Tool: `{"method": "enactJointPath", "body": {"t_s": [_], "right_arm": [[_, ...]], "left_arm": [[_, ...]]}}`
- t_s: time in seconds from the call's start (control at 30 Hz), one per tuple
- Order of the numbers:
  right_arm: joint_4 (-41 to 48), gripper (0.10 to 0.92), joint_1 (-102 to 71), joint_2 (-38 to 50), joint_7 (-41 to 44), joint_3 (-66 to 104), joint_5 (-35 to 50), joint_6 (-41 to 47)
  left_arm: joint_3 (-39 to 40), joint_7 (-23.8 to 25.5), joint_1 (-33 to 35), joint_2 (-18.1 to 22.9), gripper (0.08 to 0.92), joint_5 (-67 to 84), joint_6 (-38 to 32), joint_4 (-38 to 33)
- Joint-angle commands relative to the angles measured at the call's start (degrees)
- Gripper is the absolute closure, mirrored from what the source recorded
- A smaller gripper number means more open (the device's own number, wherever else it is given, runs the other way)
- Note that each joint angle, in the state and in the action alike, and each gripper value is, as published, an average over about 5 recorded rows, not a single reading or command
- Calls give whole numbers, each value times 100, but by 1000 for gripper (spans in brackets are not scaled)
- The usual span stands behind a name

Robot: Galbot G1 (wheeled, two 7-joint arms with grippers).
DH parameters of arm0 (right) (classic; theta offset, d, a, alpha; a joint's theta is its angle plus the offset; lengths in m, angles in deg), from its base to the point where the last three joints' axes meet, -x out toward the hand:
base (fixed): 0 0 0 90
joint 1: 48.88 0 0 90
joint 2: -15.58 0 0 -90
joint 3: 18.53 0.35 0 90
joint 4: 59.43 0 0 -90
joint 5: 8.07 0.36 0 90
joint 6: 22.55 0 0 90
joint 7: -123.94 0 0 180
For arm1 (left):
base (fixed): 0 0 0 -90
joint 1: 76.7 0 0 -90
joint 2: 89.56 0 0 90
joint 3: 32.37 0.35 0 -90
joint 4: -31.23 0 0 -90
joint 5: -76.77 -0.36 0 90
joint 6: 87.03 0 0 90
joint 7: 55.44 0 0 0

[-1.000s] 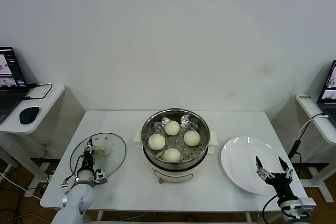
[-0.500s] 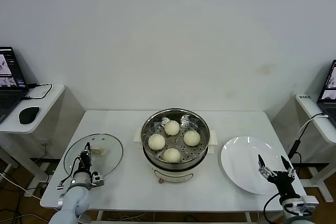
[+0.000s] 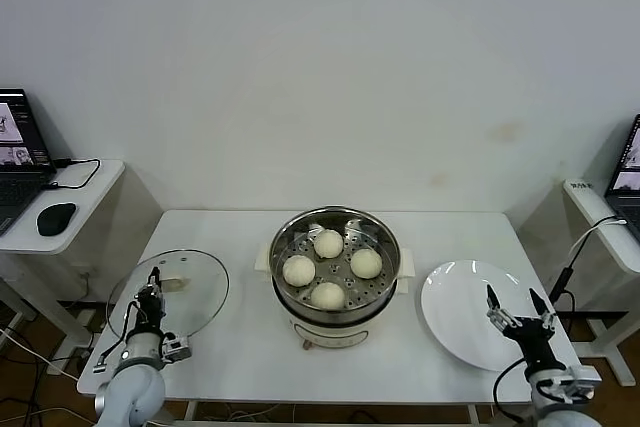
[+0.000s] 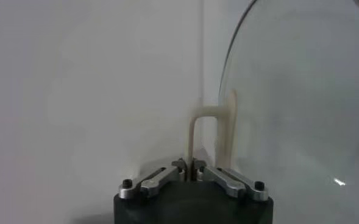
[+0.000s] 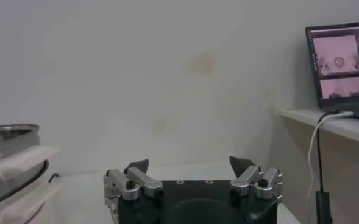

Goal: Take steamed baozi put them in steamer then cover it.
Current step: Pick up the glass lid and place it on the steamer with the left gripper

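Left gripper (image 3: 152,292) clamps the cover (image 3: 185,287) handle, apparently lifted (tilted); right gripper (image 3: 519,313) spread wide over plate (image 3: 455,312)

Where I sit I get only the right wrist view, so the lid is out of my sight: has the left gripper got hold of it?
Observer: Yes. The left gripper is shut on the cream bar handle of the glass cover, at the left end of the table.
Operator: Is it on the pot yet?
Observer: No. The cover is beside the steamer, apart from it, and the pot is uncovered.
Operator: Is the loading done?
Observer: All four baozi sit on the steamer's perforated tray.
Operator: What lies below me here?
Observer: The right gripper, open, hangs over the near part of the white plate.
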Motion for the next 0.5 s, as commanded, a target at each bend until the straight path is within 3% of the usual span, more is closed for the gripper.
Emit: {"method": "enactJointPath", "body": {"t_s": [0.03, 0.17, 0.27, 0.5], "right_arm": [[-39, 203, 73, -58, 6, -76, 10, -20], [-17, 202, 88, -73, 13, -66, -29, -17], [9, 203, 113, -90, 10, -71, -151, 18], [-16, 202, 122, -162, -60, -25, -475, 243]], "left_arm": [[6, 1188, 767, 45, 863, -715, 1370, -2594], [116, 1903, 476, 491, 863, -1288, 1636, -3126], [256, 1913, 292, 813, 863, -1593, 1662, -3171], [733, 1828, 289, 1071, 863, -1815, 1613, -3382]]}}
